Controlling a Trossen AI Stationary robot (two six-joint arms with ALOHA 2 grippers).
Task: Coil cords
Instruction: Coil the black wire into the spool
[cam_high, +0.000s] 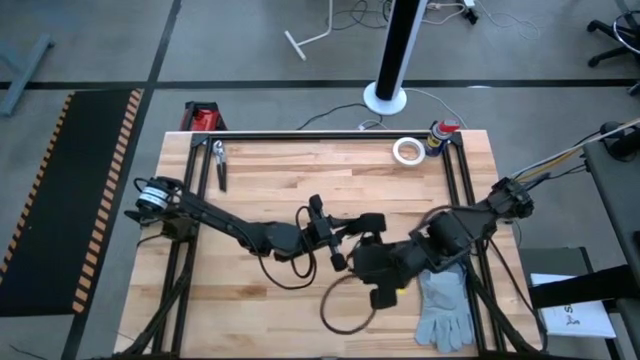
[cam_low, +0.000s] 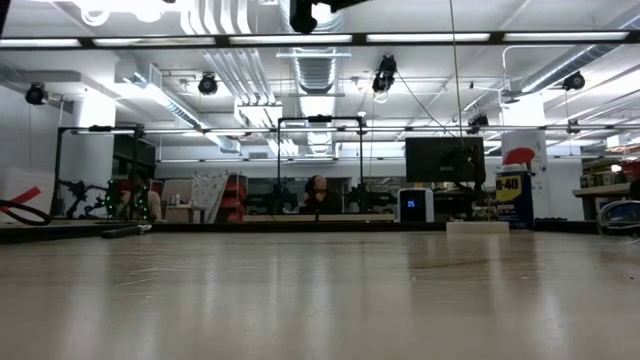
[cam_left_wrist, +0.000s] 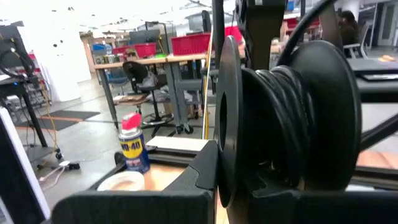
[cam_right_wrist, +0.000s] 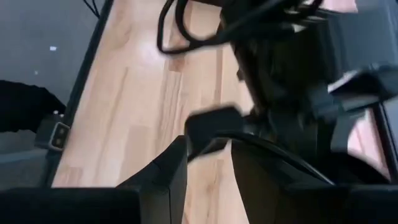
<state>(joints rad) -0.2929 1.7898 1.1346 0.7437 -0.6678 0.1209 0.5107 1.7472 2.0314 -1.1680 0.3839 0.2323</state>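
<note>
**Two tools meet over one cord, and the loose end lies nearer the right one**

Most of the cord (cam_left_wrist: 280, 112) is seen wound on a black spool (cam_left_wrist: 292, 124), which appears to be clamped in the left tool (cam_high: 335, 238) and held above the table (cam_high: 260, 170). The spool's axis is judged to run across that tool's reach. A slack loop (cam_high: 324, 306) is left on the table just in front of the right tool (cam_high: 385, 275), on the side toward the left tool. The right tool's fingers (cam_right_wrist: 158, 180) are parted by a narrow gap. Whether cord is caught there cannot be told. The feeding of slack is therefore best left to the right arm.
</note>
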